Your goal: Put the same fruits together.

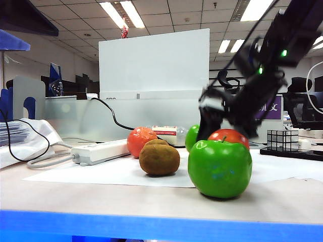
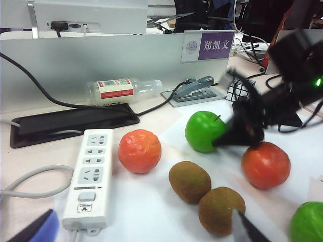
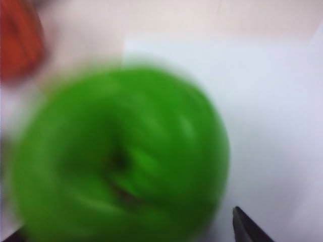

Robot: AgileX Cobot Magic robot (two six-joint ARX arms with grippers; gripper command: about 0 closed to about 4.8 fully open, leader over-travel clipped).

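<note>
Two green apples: one near the table's front (image 1: 220, 169) (image 2: 308, 224), one farther back (image 1: 192, 137) (image 2: 204, 131). This far apple fills the blurred right wrist view (image 3: 118, 156). My right gripper (image 1: 204, 132) (image 2: 242, 132) (image 3: 126, 236) hangs open right over it, with a dark fingertip (image 3: 247, 229) beside the fruit. One tangerine (image 1: 141, 141) (image 2: 140, 150) lies left, another (image 1: 229, 136) (image 2: 265, 165) behind the near apple. Two brown kiwis (image 2: 190, 181) (image 2: 221, 210) sit side by side in the middle. My left gripper (image 2: 141, 237) stays open and empty, back from the kiwis.
A white power strip (image 2: 93, 174) with its cable lies at the left. Along the grey partition are a plastic bottle (image 2: 121, 89) on its side, a black pad (image 2: 70, 123) and a stapler (image 2: 197, 91). A gridded cube (image 1: 282, 138) stands at the right.
</note>
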